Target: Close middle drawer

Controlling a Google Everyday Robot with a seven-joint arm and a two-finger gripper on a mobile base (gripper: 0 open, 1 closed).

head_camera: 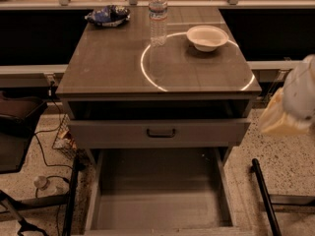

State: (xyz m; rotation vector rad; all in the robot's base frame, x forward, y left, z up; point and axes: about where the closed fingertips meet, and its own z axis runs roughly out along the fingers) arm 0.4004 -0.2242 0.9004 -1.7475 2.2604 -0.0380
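Sitting pulled far out under the top drawer (113,132), the middle drawer (160,203) is showing its bare tray. The gripper (284,113) is hovering right of the cabinet (108,68); open or closed, can't tell.

Middle drawer (157,205) pulled out; gripper (288,111) right of cabinet (108,68)

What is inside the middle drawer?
The middle drawer looks bare inside; its back is hidden under the top drawer. The gripper hangs at right, outside it.
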